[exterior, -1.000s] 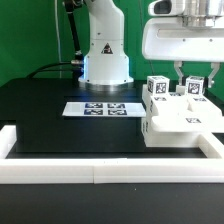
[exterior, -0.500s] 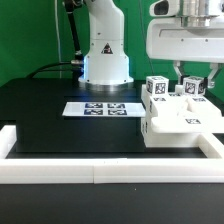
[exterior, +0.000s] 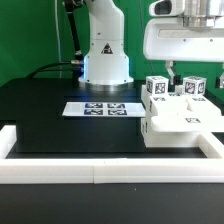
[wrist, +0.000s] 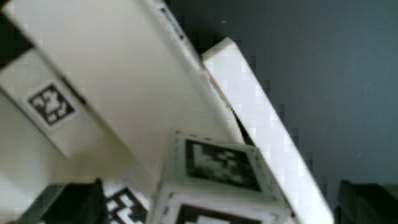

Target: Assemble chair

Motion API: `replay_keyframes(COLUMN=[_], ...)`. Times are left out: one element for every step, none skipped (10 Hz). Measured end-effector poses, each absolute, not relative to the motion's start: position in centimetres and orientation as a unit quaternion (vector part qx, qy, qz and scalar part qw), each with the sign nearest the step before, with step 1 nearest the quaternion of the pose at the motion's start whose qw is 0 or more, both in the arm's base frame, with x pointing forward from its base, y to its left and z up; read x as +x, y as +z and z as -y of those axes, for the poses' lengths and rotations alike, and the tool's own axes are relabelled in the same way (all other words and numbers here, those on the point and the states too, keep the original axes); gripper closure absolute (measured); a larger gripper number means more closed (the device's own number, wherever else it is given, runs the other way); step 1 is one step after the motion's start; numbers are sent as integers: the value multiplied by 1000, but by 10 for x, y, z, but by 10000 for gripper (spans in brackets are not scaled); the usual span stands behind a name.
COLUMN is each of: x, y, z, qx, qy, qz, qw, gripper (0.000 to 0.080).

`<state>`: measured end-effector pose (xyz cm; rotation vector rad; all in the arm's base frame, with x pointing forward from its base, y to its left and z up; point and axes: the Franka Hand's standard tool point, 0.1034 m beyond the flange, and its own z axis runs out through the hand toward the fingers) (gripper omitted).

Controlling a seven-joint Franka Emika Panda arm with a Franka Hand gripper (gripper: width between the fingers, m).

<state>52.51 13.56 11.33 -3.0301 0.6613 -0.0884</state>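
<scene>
The chair (exterior: 180, 115) sits at the exterior view's right of the marker board (exterior: 100, 108) (border rail (exterior: 100, 171) in front).

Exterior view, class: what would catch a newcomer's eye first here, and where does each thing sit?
The chair, a chunky white block with tagged posts, stands out against the black table at the exterior view's right, by the white rail. Just above it hangs the tool, open, one finger on each side of a tagged post. The marker board lies flat mid-table, before the arm's white base.

fingers (exterior: 171, 72) spread apart, released chair (exterior: 182, 115)
</scene>
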Motion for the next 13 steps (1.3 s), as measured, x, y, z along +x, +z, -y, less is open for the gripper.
replay_keyframes(x=[525,525,525,525,525,524,524,525,525,525,525,526,526], y=[113,113,113,113,113,113,113,113,113,113,113,113,113], z=[-136,-136,-136,-136,-137,-136,-136,-135,-133,-133,-132,-131,-131], qx=[-986,-992,-995,-998,-999,-999,-998,-996,-993,-991,-988,-988,-988], qy=[-29,-30,-31,-31,-32,-32,-32,-32,-33,-33,-33,-33,-33], qz=[-164,-125,-93,-52,-19,10,48,85,113,128,153,152,151], qw=[18,17,15,14,13,11,10,9,8,7,5,5,5], gripper=[151,151,151,151,151,151,151,151,151,151,151,151,268])
